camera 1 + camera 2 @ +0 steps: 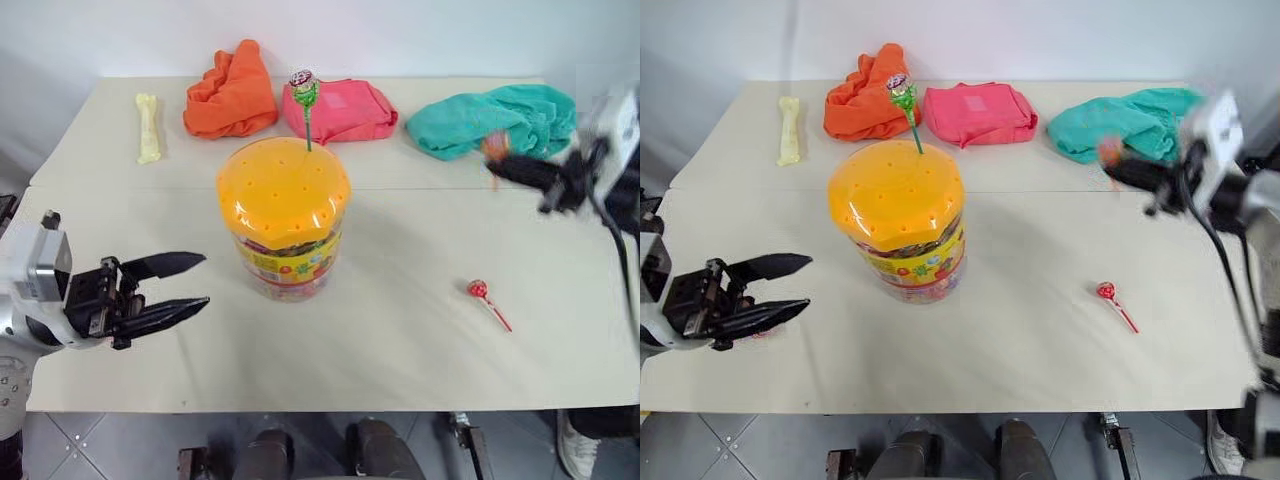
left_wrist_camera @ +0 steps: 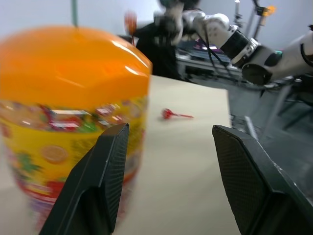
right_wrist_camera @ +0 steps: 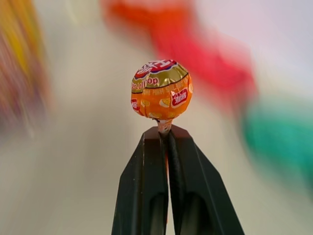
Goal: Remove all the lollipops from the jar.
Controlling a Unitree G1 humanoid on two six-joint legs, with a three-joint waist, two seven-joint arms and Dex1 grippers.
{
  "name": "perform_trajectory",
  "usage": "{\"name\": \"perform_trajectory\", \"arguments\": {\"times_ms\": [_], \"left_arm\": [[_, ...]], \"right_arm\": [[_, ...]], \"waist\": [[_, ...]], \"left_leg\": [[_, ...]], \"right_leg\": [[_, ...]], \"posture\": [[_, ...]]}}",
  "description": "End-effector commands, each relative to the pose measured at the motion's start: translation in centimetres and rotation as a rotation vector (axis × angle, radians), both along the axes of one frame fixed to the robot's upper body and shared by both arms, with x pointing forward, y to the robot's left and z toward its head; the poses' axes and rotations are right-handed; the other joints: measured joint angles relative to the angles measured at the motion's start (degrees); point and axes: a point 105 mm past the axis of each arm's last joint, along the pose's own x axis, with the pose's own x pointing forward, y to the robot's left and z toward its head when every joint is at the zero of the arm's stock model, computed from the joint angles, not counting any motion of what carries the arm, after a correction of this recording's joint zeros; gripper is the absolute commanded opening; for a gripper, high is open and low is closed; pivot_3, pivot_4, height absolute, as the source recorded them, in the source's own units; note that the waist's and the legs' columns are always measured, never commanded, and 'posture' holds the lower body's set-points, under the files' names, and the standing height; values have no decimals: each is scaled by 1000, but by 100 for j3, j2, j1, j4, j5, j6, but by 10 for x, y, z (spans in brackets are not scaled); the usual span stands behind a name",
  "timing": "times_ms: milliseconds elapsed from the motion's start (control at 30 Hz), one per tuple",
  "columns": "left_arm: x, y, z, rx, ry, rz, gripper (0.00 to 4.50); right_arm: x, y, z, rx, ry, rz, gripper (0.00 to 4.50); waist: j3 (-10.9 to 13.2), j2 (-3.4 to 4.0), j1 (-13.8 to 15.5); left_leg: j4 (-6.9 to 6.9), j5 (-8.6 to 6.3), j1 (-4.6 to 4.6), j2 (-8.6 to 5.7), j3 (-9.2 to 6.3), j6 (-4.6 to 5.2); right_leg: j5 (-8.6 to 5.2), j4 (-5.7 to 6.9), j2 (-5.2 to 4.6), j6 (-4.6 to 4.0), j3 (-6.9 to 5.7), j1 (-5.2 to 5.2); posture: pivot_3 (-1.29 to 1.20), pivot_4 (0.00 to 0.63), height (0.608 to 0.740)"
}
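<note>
My right hand (image 3: 167, 134) pinches an orange lollipop (image 3: 161, 89) by its stick; my left hand (image 1: 170, 285) gapes beside the jar (image 1: 284, 215) on the beige counter (image 1: 400, 340), white wall (image 1: 400, 35) behind.

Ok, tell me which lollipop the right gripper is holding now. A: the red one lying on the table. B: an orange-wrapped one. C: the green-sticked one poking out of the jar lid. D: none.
B: the right gripper is shut on the stick of the orange-wrapped lollipop.
</note>
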Motion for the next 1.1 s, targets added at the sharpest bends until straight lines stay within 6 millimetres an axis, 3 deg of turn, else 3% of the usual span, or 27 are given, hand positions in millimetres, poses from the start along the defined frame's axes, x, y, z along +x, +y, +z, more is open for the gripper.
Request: {"name": "perform_trajectory", "arguments": {"times_ms": [33,133,267,467,600,633,667,733,800,1033,1100], "left_arm": [[-3,-3,-3,29,-32,-18,2881],[-1,-2,-7,23,-31,-8,2881],[2,-1,-7,16,-39,5,2881],[6,3,-2,-7,-63,38,2881],[9,7,4,-35,-78,73,2881],[9,9,6,-54,-81,87,2881],[10,10,8,-67,-83,96,2881],[15,22,18,-154,-104,176,2881],[17,31,24,-212,-114,229,2881],[18,38,27,-269,-100,283,2881],[18,37,26,-266,-99,284,2881]], "right_arm": [[-12,-37,-22,-132,83,-126,20],[-22,-62,-56,-261,166,-189,20],[-29,-69,-82,-234,235,-207,20],[-33,-65,-81,-181,226,-155,1640],[-36,-42,-47,-87,60,27,3016],[-35,-31,-34,-35,7,76,3295],[-35,-24,-26,0,-26,109,3295],[-26,31,23,184,-175,275,3295],[-27,77,54,279,-233,417,3295],[-17,186,99,426,-202,589,3295],[-14,202,104,444,-182,598,3295]], "waist": [[-1,4,-38],[-1,5,-36],[-2,6,-24],[-2,6,-4],[-1,5,31],[-1,5,43],[-1,5,50],[-1,5,17],[4,15,-75],[-2,6,-21],[-2,6,-19]], "left_leg": [[1,1,1,6,22,2],[7,3,12,26,47,4],[12,3,14,31,53,3],[16,3,12,32,52,3],[19,3,12,32,51,3],[20,3,12,32,51,3],[21,3,12,32,50,3],[31,2,12,35,51,2],[41,1,12,43,55,-3],[59,-11,4,39,-15,-21],[52,-10,-6,30,-16,-21]], "right_leg": [[0,-2,5,0,8,1],[0,0,20,0,23,3],[0,0,24,0,31,-1],[0,0,23,0,31,-2],[0,-2,22,0,29,-2],[0,-3,22,0,29,-2],[0,-4,22,0,29,-2],[0,-5,24,0,29,-3],[0,1,34,-1,31,-12],[3,30,30,-7,2,-27],[3,25,24,-7,-1,-30]], "posture": [[0,150,740],[0,150,740],[0,150,740],[0,150,740],[0,150,740],[0,150,740],[0,150,740],[0,150,740],[0,150,740],[0,150,740],[0,150,740]]}}
